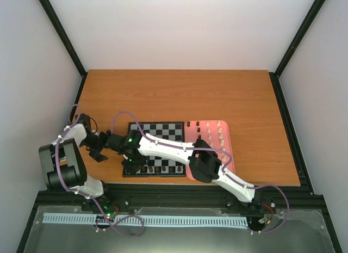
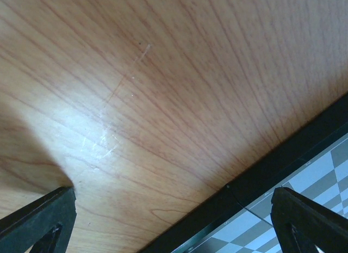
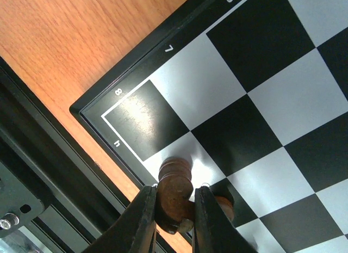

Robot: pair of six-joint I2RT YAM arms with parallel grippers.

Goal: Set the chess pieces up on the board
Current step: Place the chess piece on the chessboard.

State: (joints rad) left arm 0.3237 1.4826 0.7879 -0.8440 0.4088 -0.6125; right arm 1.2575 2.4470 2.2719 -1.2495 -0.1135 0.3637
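Note:
The board (image 1: 163,132) lies near the table's near edge, a little left of centre. My right gripper (image 3: 175,192) is shut on a dark brown chess piece (image 3: 175,174) and holds it just above the pale square beside the corner square marked h and 8 (image 3: 142,121), which is bare. A second brown piece (image 3: 227,204) stands partly behind the right finger. From above, the right gripper (image 1: 132,167) is over the board's near-left corner, and dark pieces (image 1: 163,168) line the near row. My left gripper (image 2: 174,226) is open over bare wood beside the board's border (image 2: 255,193).
A pink tray (image 1: 227,149) lies against the board's right side, with cream pieces (image 1: 209,125) and dark pieces (image 1: 209,137) on it. The right arm's forearm crosses over the board and the tray. The table's near edge and a black frame rail run just below the board.

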